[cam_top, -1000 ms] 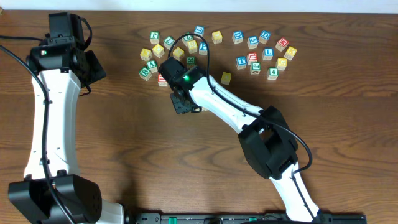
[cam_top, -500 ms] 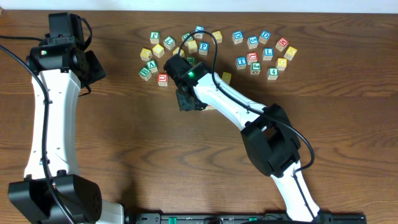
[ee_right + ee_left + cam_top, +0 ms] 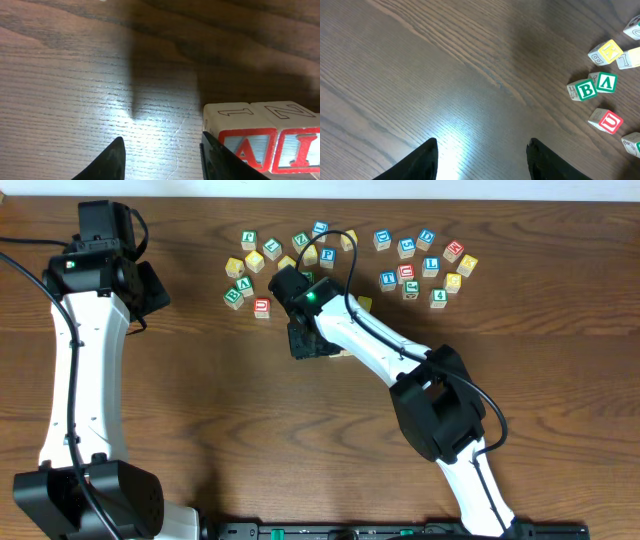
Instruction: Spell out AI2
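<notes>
In the right wrist view the red "A" cube [image 3: 246, 146] and the red "I" cube [image 3: 299, 149] stand side by side on the wood, touching. My right gripper [image 3: 165, 161] is open with bare table between its fingers; the right finger [image 3: 220, 160] stands just in front of the A cube's left edge. Overhead, the right gripper [image 3: 305, 340] covers both cubes. Which of the scattered blue-printed cubes is the "2" I cannot tell. My left gripper [image 3: 482, 162] is open over bare wood, far left [image 3: 150, 290].
Loose letter cubes lie in two clusters at the back, one [image 3: 270, 252] just behind the right gripper, one [image 3: 420, 265] further right. A yellow cube [image 3: 364, 304] sits by the right arm. A green B [image 3: 582, 90], green A [image 3: 606, 82] and red U [image 3: 607, 121] lie right of the left gripper.
The right gripper has shifted right and slightly back, uncovering the red cube at the cluster's left, and its jaws have spread wider. The left arm has not moved.
</notes>
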Controlling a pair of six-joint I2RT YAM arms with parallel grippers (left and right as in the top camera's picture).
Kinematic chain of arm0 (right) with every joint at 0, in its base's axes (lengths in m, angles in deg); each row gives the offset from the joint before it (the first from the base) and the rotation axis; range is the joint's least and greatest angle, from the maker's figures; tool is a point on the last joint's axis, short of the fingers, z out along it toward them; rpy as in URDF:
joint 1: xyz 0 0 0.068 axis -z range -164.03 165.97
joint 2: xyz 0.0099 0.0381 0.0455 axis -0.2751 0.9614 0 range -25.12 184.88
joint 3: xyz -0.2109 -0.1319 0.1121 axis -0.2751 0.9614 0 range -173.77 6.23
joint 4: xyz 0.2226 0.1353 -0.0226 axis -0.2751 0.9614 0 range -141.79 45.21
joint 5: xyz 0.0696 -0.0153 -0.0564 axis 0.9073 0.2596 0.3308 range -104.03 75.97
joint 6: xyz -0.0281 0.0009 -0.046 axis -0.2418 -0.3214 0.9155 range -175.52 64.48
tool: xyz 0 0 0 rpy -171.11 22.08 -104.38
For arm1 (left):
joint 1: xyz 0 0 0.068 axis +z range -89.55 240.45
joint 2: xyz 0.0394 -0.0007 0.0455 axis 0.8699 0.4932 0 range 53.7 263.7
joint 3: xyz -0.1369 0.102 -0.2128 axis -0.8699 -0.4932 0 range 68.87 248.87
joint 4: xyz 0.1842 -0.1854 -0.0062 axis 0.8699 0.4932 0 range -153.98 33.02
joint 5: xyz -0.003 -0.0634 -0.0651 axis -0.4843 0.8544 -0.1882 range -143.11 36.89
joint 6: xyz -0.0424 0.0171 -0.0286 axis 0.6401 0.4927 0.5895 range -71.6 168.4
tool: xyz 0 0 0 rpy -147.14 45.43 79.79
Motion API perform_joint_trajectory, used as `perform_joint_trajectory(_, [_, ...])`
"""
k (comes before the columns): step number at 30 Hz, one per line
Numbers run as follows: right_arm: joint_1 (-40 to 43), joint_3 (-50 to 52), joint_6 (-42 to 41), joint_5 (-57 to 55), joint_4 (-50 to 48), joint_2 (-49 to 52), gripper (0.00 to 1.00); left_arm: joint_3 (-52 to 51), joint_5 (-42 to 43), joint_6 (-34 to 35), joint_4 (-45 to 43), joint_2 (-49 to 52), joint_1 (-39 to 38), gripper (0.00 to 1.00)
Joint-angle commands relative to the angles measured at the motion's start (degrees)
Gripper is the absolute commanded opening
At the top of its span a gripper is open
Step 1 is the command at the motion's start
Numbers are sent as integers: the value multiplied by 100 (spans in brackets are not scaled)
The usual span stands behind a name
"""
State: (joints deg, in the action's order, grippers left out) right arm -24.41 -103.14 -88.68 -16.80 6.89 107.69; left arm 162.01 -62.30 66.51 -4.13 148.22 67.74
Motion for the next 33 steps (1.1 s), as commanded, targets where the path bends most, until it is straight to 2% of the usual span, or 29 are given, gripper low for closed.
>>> perform_joint_trajectory(1, [140,-249,280,13,55,-306,45,83,-31,-48,31,63,-2,56])
perform_joint_trajectory(7, [387,-275,588,11,590,-949,48,83,-31,-48,33,63,-2,56])
perform_joint_trajectory(12, [675,-157,739,17,1333,-968,44,83,-31,-48,33,63,-2,56])
perform_joint_trajectory(15, [811,122,824,22,1576,-966,37,83,-31,-48,33,63,-2,56])
perform_joint_trajectory(18, [852,518,850,39,1541,-966,23,83,-31,-48,31,63,-2,56])
perform_joint_trajectory(24, [850,1064,859,37,1307,-964,10,83,-31,-48,31,63,-2,56])
perform_joint_trajectory(33, [852,1484,866,-332,551,-964,5,83,-31,-48,31,63,-2,56])
